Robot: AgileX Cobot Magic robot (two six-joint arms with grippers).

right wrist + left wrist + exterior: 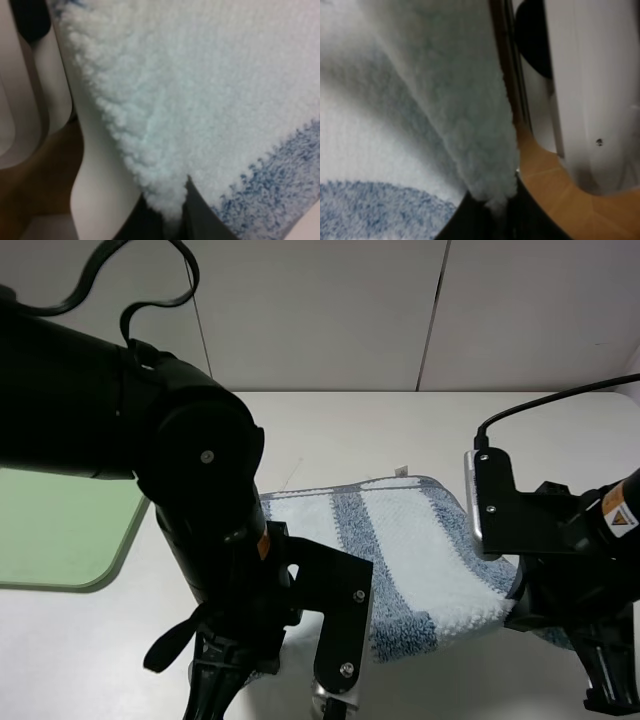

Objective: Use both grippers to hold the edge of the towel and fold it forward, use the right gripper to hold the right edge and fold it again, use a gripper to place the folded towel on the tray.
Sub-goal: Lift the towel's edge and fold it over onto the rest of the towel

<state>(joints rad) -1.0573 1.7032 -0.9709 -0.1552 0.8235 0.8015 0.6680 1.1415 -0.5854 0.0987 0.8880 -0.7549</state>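
Note:
The towel (410, 550), white with blue-grey stripes, lies in the middle of the table with its near edge lifted off the surface. My left gripper (335, 680) is shut on the towel's near left edge; the left wrist view shows white terry (445, 115) pinched between the jaws (495, 212). My right gripper (525, 612) is shut on the near right edge; the right wrist view shows cloth (200, 85) pinched at the jaws (172, 212). The pale-green tray (50, 530) lies at the left edge, partly hidden by the left arm.
The white table (400, 430) runs back to a pale panelled wall. The bulky left arm (190, 470) hides the towel's left part. A black cable (540, 405) loops over the right arm. Wooden floor (555, 190) shows past the table's near edge.

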